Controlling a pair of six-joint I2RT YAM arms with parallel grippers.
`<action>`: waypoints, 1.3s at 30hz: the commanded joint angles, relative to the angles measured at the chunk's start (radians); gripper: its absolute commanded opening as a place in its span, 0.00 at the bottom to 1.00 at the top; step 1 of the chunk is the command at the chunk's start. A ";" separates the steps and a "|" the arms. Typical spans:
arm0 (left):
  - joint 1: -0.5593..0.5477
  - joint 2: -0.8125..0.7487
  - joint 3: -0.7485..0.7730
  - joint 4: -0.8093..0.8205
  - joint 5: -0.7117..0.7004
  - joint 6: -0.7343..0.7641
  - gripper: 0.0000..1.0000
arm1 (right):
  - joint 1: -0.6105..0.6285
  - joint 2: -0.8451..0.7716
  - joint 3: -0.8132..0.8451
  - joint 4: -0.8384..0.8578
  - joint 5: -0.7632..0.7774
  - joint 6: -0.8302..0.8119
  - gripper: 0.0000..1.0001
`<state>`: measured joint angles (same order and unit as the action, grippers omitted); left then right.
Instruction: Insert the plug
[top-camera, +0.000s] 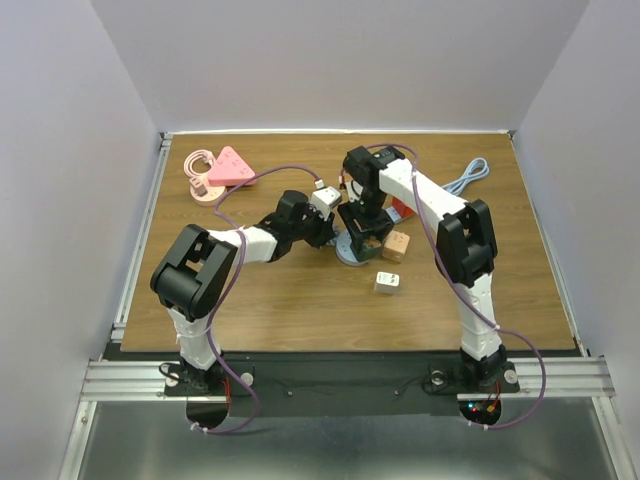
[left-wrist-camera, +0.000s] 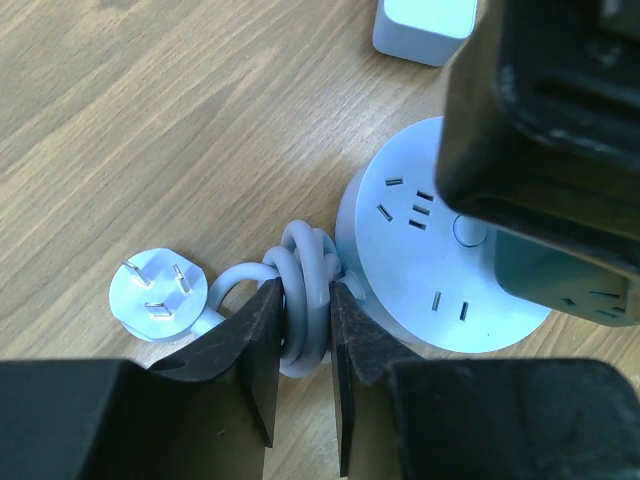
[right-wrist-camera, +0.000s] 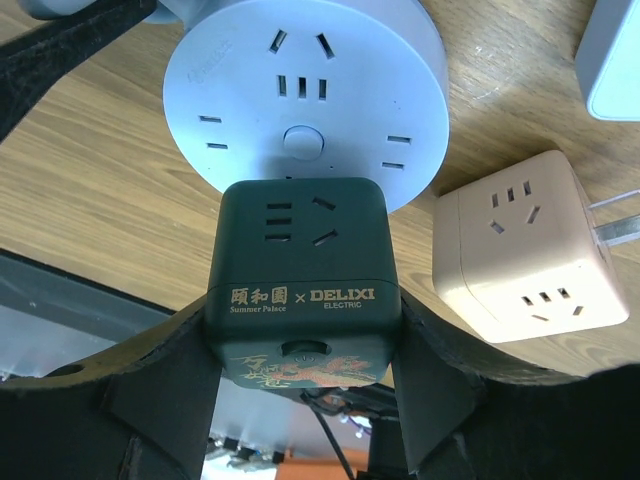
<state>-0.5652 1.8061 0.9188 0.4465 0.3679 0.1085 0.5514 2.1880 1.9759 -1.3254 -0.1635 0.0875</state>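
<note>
A round white socket hub (right-wrist-camera: 300, 90) lies flat on the wooden table. My right gripper (right-wrist-camera: 305, 335) is shut on a dark green cube plug adapter (right-wrist-camera: 300, 270), holding it over the hub's near edge; its prongs are hidden. In the left wrist view my left gripper (left-wrist-camera: 305, 288) is shut on the hub's coiled white cord (left-wrist-camera: 300, 250), right beside the hub (left-wrist-camera: 430, 260). The cord's flat white plug (left-wrist-camera: 155, 293) lies prongs-up on the table to the left. From above, both grippers (top-camera: 325, 232) (top-camera: 362, 225) meet at mid-table and cover most of the hub (top-camera: 348, 255).
A beige cube adapter (right-wrist-camera: 525, 245) sits just right of the hub, and a white cube (top-camera: 387, 281) lies nearer the front. A pink triangular power strip (top-camera: 230, 167) with its coiled cord is at the back left. A pale blue cable (top-camera: 468, 178) lies at the back right.
</note>
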 joint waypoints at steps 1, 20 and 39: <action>-0.048 0.052 -0.008 -0.126 0.080 -0.010 0.00 | 0.027 -0.003 -0.077 0.149 0.070 0.018 0.20; -0.048 0.067 -0.001 -0.129 0.080 -0.015 0.00 | 0.068 0.013 -0.158 0.250 0.087 0.032 0.18; -0.048 0.062 -0.001 -0.132 0.078 -0.018 0.00 | 0.111 -0.053 -0.365 0.393 0.116 0.110 0.18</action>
<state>-0.5671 1.8137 0.9318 0.4366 0.3660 0.1051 0.6258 2.0109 1.6615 -1.0058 -0.0425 0.2096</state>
